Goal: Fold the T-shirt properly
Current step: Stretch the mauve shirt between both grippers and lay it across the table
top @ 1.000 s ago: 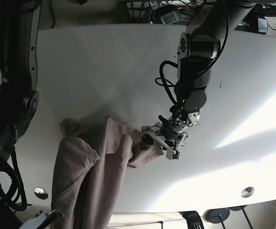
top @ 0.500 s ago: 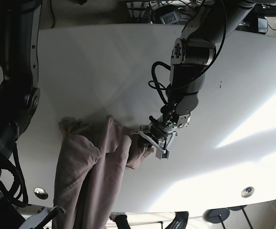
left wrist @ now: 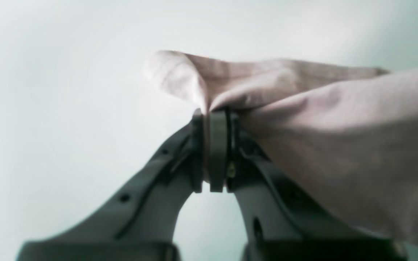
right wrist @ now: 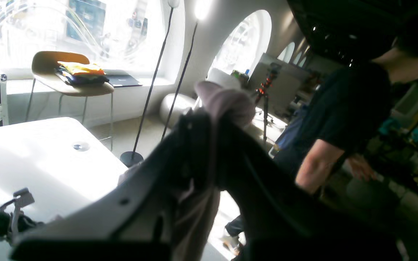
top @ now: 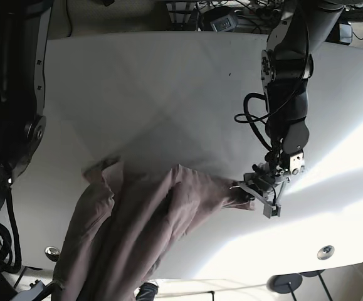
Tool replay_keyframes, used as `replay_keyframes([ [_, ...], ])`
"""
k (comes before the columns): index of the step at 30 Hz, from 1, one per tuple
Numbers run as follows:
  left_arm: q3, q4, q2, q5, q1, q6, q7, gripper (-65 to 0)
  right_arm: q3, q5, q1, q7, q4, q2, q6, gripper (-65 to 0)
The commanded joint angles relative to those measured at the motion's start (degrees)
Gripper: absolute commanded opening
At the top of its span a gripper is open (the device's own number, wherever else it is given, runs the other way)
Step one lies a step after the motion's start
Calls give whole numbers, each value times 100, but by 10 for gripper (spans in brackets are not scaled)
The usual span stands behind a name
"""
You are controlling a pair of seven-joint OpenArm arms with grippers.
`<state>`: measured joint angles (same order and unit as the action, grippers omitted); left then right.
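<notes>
Sprawling across the near half of the white tabletop [top: 168, 94], the dusty-pink cotton T-shirt [top: 137, 232] lies bunched in long folds, its lower part running off the near edge of the base view while one corner is drawn out toward that view's right. That corner is pinched by the left gripper [top: 254, 190], whose two dark jaws stand pressed together on a thin fold of the fabric; in the left wrist view the left gripper's fingers [left wrist: 218, 152] meet with only the cloth between them, and the pink cloth [left wrist: 303, 108] puffs out above the tips and drapes down over the right-hand jaw, with the pale table surface [left wrist: 49, 108] behind it. The black left arm [top: 288, 81] reaches down from the far edge of the table to this grip. The right gripper [right wrist: 212, 145] is likewise clamped on the shirt: in the right wrist view a strip of the pink fabric [right wrist: 223, 101] runs between its closed dark jaws and bulges out above them. Behind it that view shows a corner of the white table [right wrist: 31, 156], a person in a dark short-sleeved top [right wrist: 339, 119], a light wooden chair with folded items on its seat [right wrist: 67, 76] and bright arched windows [right wrist: 252, 40].
</notes>
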<state>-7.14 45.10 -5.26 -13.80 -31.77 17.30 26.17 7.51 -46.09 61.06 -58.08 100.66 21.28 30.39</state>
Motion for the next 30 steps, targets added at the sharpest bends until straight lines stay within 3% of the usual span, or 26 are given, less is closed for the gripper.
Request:
replay_keyframes([
  [1, 15, 699, -129, -294, -98, 68, 165, -650, 124, -20, 105, 283, -198, 110, -55, -631],
  [3, 15, 1305, -261, -435, -89, 68, 490, -650, 124, 182, -9, 441, -462, 118, -230, -631],
  [5, -3, 1903, -411, -567, -89, 68, 816, -650, 115, 534, -53, 591, -708, 74, -248, -631],
  [8, -47, 3002, -718, -672, -168, 41, 1282, -650, 106, 1554, -18, 1110, -1613, -277, -222, -631],
  [13, -900, 3099, -1000, -629, -1091, 41, 1607, -650, 98, 2327, 510, 1778, -2950, -602, -222, -631],
  [15, -944, 2940, -1263, -664, -1513, 41, 1704, -650, 98, 2494, 817, 1980, -3275, -682, -222, -631],
  [20, -961, 2422, -1975, -664, -2753, 50, 1712, -650, 98, 2538, 1374, 1997, -3548, -796, -222, -631],
  [23, -961, 2360, -2274, -664, -2937, 59, 1721, -650, 115, 2529, 1274, 1980, -3249, -796, -222, -631],
  [27, -1102, 2422, -2538, -963, -2542, 68, 1914, -650, 150, 2512, 0, 1690, -2238, -796, -230, -631],
  [30, -1620, 2949, -2600, -1543, -1557, 41, 2064, -650, 150, 1984, -1284, 1646, -1438, -787, -274, -631],
])
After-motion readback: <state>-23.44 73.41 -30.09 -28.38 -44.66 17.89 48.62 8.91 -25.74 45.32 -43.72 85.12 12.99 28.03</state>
